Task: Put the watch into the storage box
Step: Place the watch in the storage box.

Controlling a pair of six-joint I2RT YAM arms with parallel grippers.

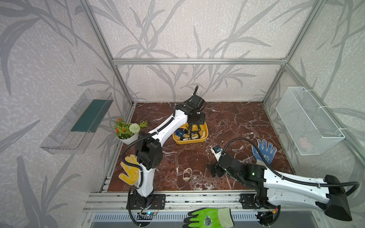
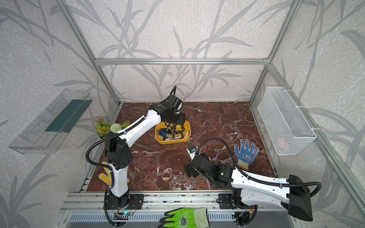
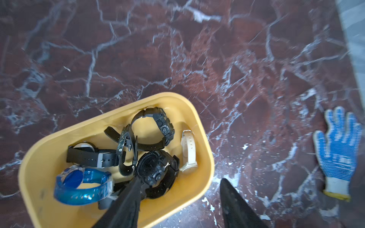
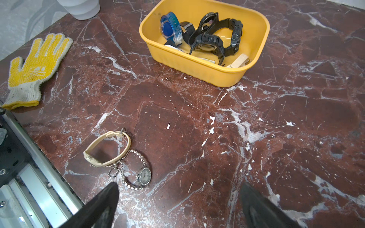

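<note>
left gripper (image 3: pixel 180 180) released over storage box (image 4: pixel 197 69) | right gripper (image 4: pixel 179 185) released | blue glove (image 3: pixel 338 156) print illegible

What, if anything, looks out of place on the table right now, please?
Two watches lie overlapping outside the storage box, near the front edge of the table: a cream-strapped watch and a silver chain watch. A green glove also lies off the table, beyond its front edge.

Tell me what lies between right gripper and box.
Bare table only, in the right wrist view, between right gripper and box; the beige watch and silver watch sit off to one side.
</note>
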